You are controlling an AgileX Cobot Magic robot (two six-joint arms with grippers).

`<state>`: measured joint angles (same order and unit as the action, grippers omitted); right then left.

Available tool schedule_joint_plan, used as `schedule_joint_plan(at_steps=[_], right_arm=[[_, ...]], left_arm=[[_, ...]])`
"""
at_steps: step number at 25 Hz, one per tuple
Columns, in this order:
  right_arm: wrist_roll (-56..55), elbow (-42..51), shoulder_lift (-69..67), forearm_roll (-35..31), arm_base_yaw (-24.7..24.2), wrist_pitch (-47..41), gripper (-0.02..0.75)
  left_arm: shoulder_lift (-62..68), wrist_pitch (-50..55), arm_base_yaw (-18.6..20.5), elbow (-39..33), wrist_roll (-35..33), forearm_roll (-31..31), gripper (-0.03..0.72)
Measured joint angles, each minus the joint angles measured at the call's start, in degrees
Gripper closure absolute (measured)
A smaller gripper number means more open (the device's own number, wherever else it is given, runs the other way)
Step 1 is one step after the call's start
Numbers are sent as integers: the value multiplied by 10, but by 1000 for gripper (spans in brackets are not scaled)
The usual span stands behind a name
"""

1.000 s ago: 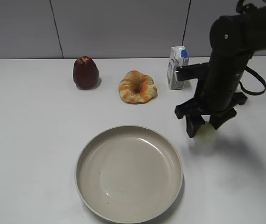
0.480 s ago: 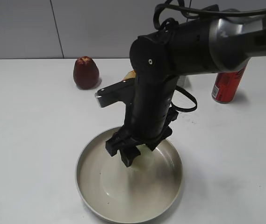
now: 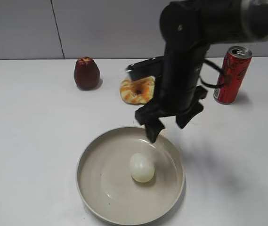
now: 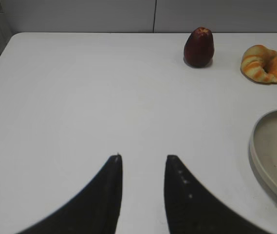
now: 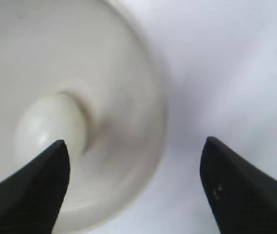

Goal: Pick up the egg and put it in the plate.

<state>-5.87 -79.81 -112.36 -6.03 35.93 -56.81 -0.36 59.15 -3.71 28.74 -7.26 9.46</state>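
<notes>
The pale cream egg [image 3: 142,167] lies inside the large beige-grey plate [image 3: 92,153], a little right of its middle. In the right wrist view the egg [image 5: 50,127] shows at the left, inside the plate [image 5: 143,97]. My right gripper [image 3: 168,126] hangs open and empty above the plate's far right rim, jaws wide apart; it is also in the right wrist view [image 5: 134,146]. My left gripper [image 4: 143,157] is open and empty over bare table left of the plate [image 4: 269,146]. It does not show in the exterior view.
A dark red apple [image 3: 86,73] stands at the back left. An orange-and-cream ring pastry [image 3: 136,90] lies behind the plate, partly hidden by the right arm. A red can [image 3: 231,75] stands at the right. The table is white.
My right gripper carried the egg from the table at the right to over the plate, opened and let it go. It has since risen and moved back right; the egg rests in the plate.
</notes>
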Motion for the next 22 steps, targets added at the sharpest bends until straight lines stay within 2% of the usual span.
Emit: schedule_joint_plan(at_steps=[1,2,5,6,13,14,15,17,20,21,22], right_arm=[[0,0,0,0,0,0,108],[1,-1,19,5,-49,-16,109],[2,-1,41,8,-110,-27,112],[5,-1,56,10,-149,-30,115],[22,-1,113,12,-282,-43,132],[22,-1,113,12,-282,-43,132],[30,0,129,12,-308,-52,135],[32,17,153,14,-324,-52,139],[34,29,166,14,-326,-51,141],[38,97,228,13,-328,-29,143],[40,126,249,12,-328,-21,143]], left_arm=[[0,0,0,0,0,0,452],[0,0,0,0,0,0,452],[0,0,0,0,0,0,452],[0,0,0,0,0,0,452],[0,0,0,0,0,0,452],[0,0,0,0,-1,0,452],[0,0,0,0,-1,0,452],[0,0,0,0,0,0,452],[0,0,0,0,0,0,452],[0,0,0,0,0,0,452],[0,0,0,0,0,0,452]])
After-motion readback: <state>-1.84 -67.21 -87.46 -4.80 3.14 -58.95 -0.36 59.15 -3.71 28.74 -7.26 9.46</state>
